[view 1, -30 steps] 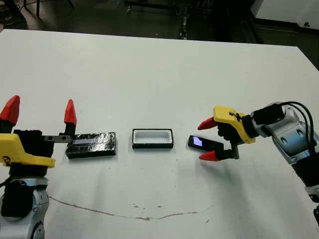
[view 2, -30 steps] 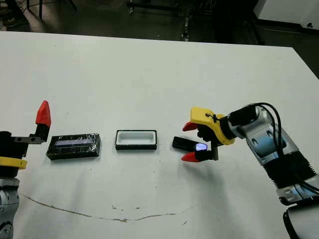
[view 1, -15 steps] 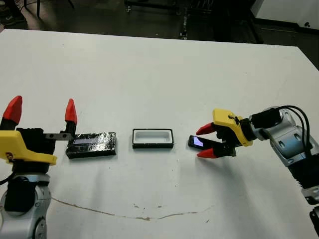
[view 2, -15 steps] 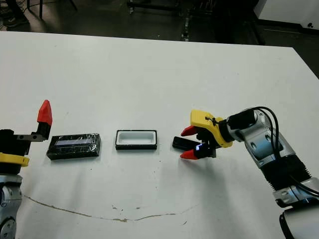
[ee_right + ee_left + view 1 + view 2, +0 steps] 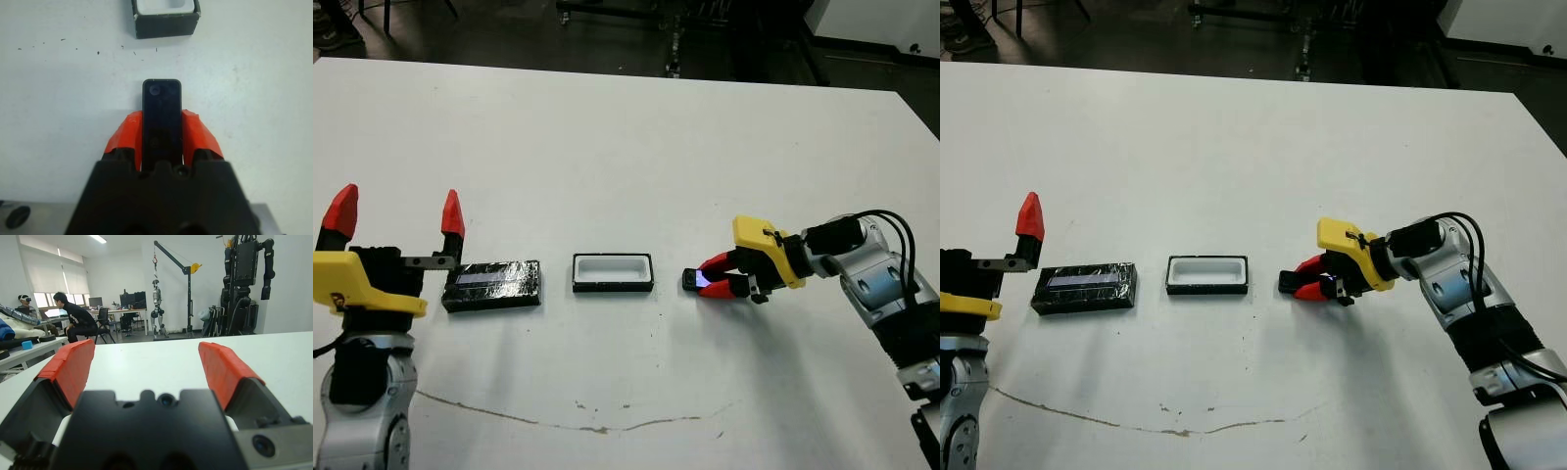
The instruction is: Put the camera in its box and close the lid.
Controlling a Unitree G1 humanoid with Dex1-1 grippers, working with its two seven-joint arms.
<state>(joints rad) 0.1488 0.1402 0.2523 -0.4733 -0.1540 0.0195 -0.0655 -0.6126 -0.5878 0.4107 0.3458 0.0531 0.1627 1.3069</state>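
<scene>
Camera packing is at its first step, and the scene goes like this, from the biggest thing to the smallest. On the white table (image 5: 626, 137) three things lie in one row. At the robot's left is the lid (image 5: 493, 284), flat and glossy, lying apart from the box. In the middle is the box (image 5: 614, 272), open, with its white lining showing and nothing inside. At the right, near the box but not touching it, is the camera (image 5: 162, 117), which lies flat on the table with one short end toward the box.

One second ago the right gripper (image 5: 717, 279) was spread wide around the camera's far end. Half a second ago the fingers were still wide open. Now they are pressed against both long sides of the camera, and in the wrist view the red fingertips (image 5: 197, 134) touch the black body on each side, so the right gripper is clenched on the camera. The camera itself has not left the table.

The left gripper (image 5: 399, 217) hangs just beside the lid with its fingers spread and nothing between them; it has hardly moved.

I judge that the grasp is now made, so the next move should be to lift the camera and carry it over the box. The lid must wait.
</scene>
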